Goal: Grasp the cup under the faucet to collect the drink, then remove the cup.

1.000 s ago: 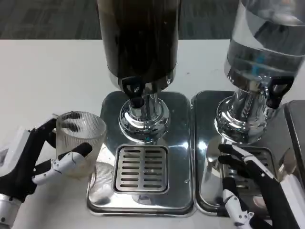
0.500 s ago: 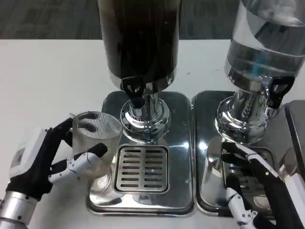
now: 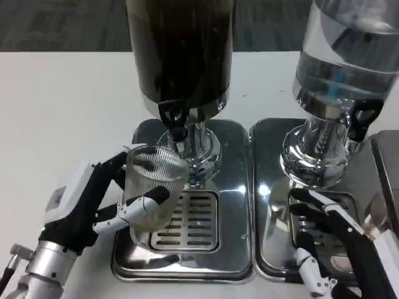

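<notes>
My left hand (image 3: 103, 202) grips a clear ribbed cup (image 3: 151, 187), fingers wrapped around its sides. The cup looks empty and is held over the left part of the drip grate (image 3: 190, 221), just left of and below the black faucet (image 3: 174, 119) of the dark drink dispenser (image 3: 181, 53). My right hand (image 3: 333, 243) hovers with fingers spread over the right-hand steel tray (image 3: 268, 187), in front of the clear water dispenser (image 3: 343, 68), holding nothing.
The left steel drip tray (image 3: 234, 187) carries the dark dispenser's chrome base (image 3: 196, 152). The water dispenser has its own black tap (image 3: 361, 118). White table (image 3: 62, 106) lies open to the left. A grey edge (image 3: 389, 162) shows at far right.
My left hand has carried the cup rightward from beside the tray to over the grate, close under the dark dispenser's faucet. The right hand has barely shifted.
</notes>
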`<state>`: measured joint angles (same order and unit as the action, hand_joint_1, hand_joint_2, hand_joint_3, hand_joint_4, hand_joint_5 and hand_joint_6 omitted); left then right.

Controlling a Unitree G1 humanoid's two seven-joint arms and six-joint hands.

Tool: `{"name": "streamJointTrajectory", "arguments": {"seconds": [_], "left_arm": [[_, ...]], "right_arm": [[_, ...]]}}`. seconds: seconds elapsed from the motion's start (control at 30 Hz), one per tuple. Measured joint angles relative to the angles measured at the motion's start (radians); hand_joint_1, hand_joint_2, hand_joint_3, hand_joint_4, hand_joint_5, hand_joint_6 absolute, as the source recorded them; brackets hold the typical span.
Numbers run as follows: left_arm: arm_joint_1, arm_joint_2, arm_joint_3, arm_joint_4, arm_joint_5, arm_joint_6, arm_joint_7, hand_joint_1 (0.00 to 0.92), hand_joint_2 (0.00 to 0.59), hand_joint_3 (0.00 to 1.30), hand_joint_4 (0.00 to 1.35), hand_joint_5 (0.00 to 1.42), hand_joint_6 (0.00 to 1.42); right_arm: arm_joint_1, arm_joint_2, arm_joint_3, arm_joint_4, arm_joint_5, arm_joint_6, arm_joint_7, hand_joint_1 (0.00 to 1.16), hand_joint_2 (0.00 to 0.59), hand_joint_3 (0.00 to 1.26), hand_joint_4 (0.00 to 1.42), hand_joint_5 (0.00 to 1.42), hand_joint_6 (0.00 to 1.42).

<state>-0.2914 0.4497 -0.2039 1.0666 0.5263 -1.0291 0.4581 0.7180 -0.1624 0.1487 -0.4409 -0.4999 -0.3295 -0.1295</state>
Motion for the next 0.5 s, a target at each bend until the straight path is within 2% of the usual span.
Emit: {"name": "streamJointTrajectory", "arguments": {"seconds": [0.5], "left_arm": [[-0.063, -0.04, -0.054, 0.04, 0.027, 0.01, 0.0, 0.175, 0.235, 0.39, 0.48, 0.69, 0.71]], "right_arm": [[0.001, 0.009, 0.001, 0.0, -0.01, 0.0, -0.004, 0.55, 0.522, 0.24, 0.31, 0.26, 0.27]]}}
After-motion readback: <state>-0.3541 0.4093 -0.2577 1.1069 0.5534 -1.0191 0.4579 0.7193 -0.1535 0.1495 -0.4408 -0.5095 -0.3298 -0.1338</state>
